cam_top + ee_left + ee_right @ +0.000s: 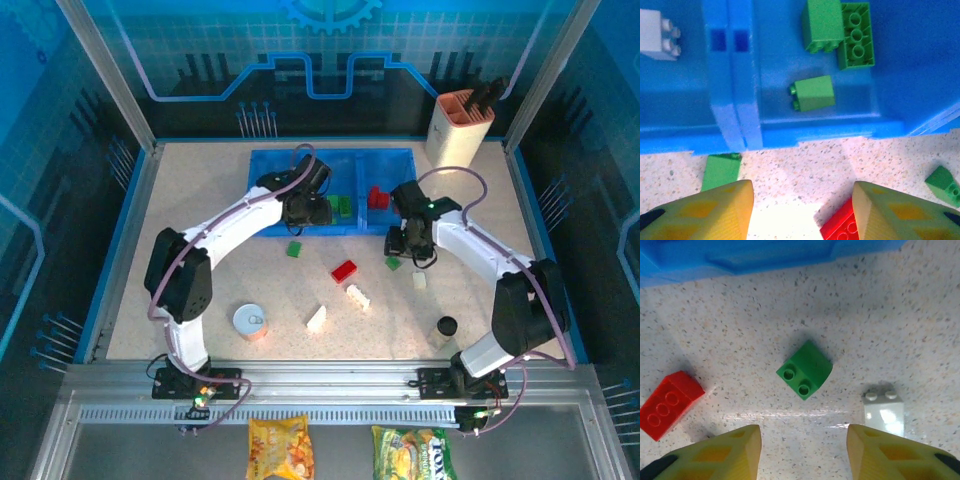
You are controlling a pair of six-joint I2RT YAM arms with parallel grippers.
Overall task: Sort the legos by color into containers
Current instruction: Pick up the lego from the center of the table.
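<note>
By the tray (805,132) edge, left gripper (802,210) points down, spread; right gripper (804,452) spread above green lego (805,370).

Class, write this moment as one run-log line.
left end effector: open, empty, at tray edge | right end effector: open, empty, above green lego

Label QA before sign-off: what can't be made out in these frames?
Top view: the left arm covers part of the tray; whatever lies under it is hidden.
Left wrist view: red brick cut by the bottom edge, white brick by the left edge, green brick partly behind the left gripper.
Right wrist view: tray cut by the top edge, contents unseen.
</note>
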